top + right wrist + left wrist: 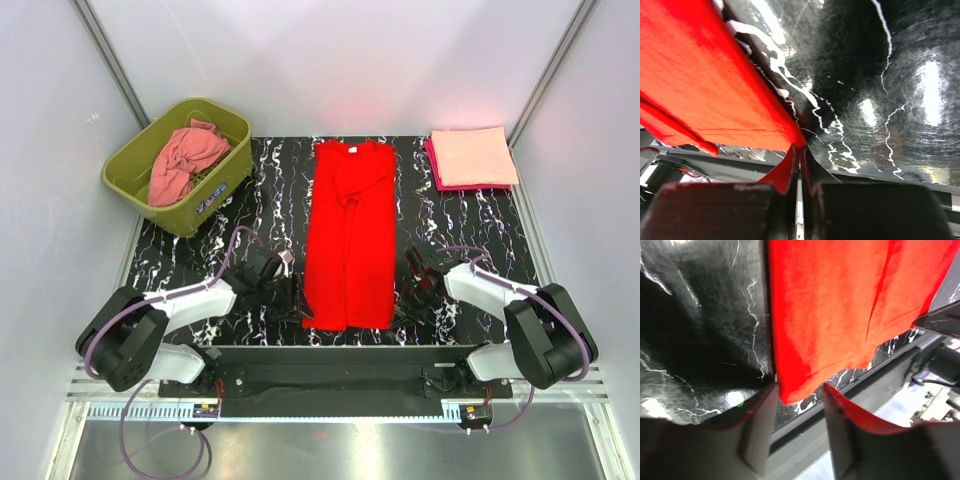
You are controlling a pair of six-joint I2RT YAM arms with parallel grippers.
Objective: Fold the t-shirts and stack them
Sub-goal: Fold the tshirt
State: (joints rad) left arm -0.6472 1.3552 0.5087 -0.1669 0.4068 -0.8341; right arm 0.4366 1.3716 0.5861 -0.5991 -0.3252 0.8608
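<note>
At the near hem of the red t-shirt [350, 230], which is laid lengthwise as a long strip down the middle of the black marbled surface [470, 220], both corners are partly masked by the claws in the top view. Under the pale peach t-shirt [472, 155], folded at the far right corner, only an edge of the magenta t-shirt [437, 172] is seen. The salmon-pink t-shirt [185, 160] is bundled in the olive tub [130, 165], its shape unreadable. The left claw [799, 390] is spread wide, with the hem corner lying ungripped between its fingers. The right claw [801, 150] is clenched on the opposite hem corner, with red cloth pinched in the slit.
</note>
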